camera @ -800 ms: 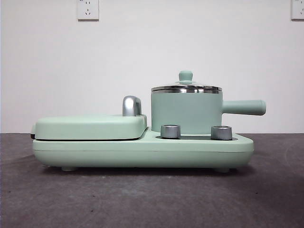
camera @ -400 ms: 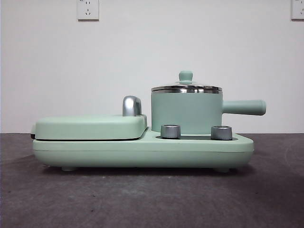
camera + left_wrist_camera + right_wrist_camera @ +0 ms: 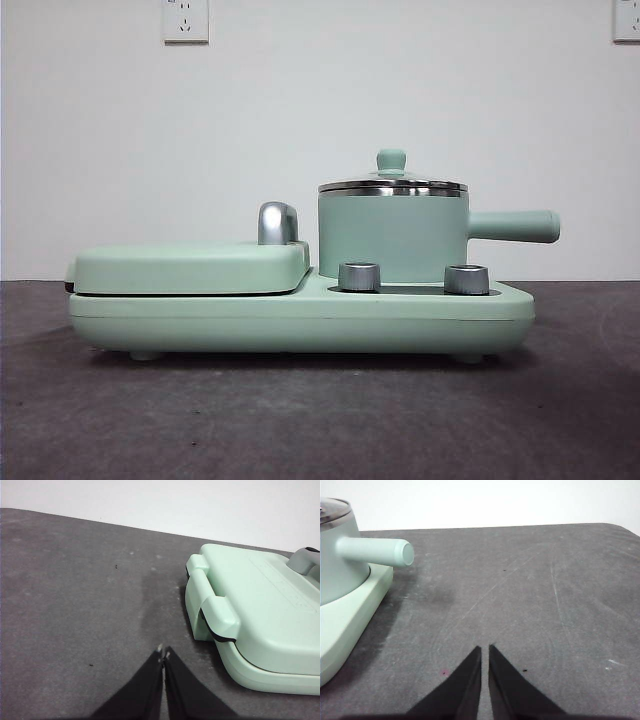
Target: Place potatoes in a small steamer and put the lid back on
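The small steamer [image 3: 392, 238], a mint-green pot with a straight side handle [image 3: 514, 226], stands on the right half of a mint-green appliance base [image 3: 300, 322]. The glass lid [image 3: 392, 183] with its green knob sits on the pot. In the right wrist view the small steamer [image 3: 337, 555] shows with its handle pointing toward open table. No potatoes show in any view. My left gripper [image 3: 163, 655] is shut and empty over bare table beside the grill end. My right gripper [image 3: 485, 651] is shut and empty, away from the pot's handle.
A flat mint-green grill cover [image 3: 190, 267] with a chrome handle [image 3: 277, 222] fills the appliance's left half, and the same grill cover [image 3: 260, 615] shows in the left wrist view. Two steel knobs [image 3: 360, 277] sit at the front. The dark grey table [image 3: 320, 420] spreads all around.
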